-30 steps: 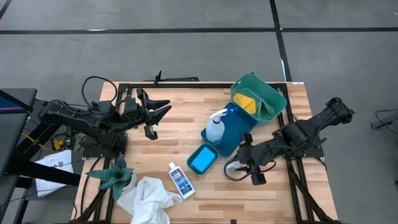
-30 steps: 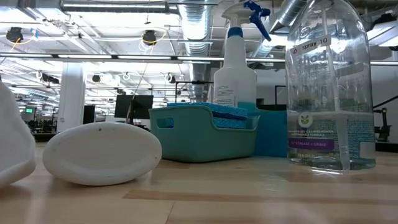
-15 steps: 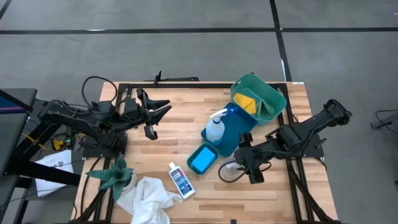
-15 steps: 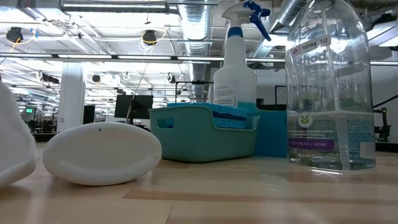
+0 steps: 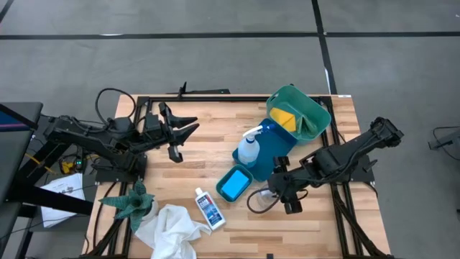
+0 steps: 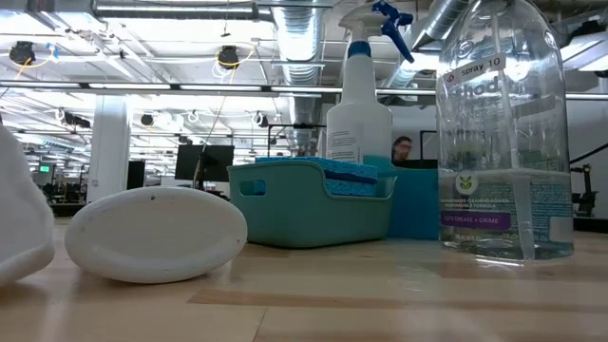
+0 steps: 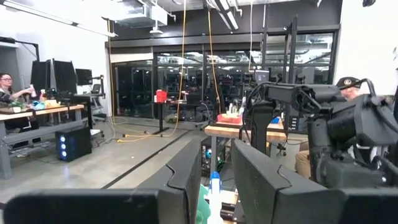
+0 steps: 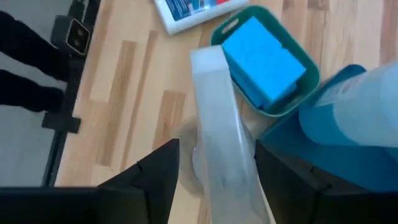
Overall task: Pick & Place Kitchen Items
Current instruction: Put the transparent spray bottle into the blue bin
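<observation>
The clear plastic bottle (image 6: 503,142) stands upright on its base near the table's front right; its top is cut off in the low view. My right gripper (image 5: 273,194) is open, slanting down from the right. Its fingers stand on either side of the bottle's upper part (image 8: 217,143); I cannot tell whether they touch it. A blue sponge (image 5: 232,185) lies in a small teal tray (image 8: 298,93). The spray bottle (image 5: 248,150) stands behind it. The small blue-labelled bottle (image 5: 209,208) lies flat. The white cloth (image 5: 169,226) lies at the front left. My left gripper (image 5: 188,127) waits open at the far left.
A green bin (image 5: 313,108) with the yellow pad (image 5: 284,119) sits tilted at the far right, against a blue tray (image 5: 272,151). The green spiky plant (image 5: 133,203) stands at the front left. Bare wood lies in the table's middle and along the front right. A person shows in the room behind.
My right gripper has gone toward the table's left edge and a little toward its near edge, toward the clear bottle. The bottle stands as before in the low view.
</observation>
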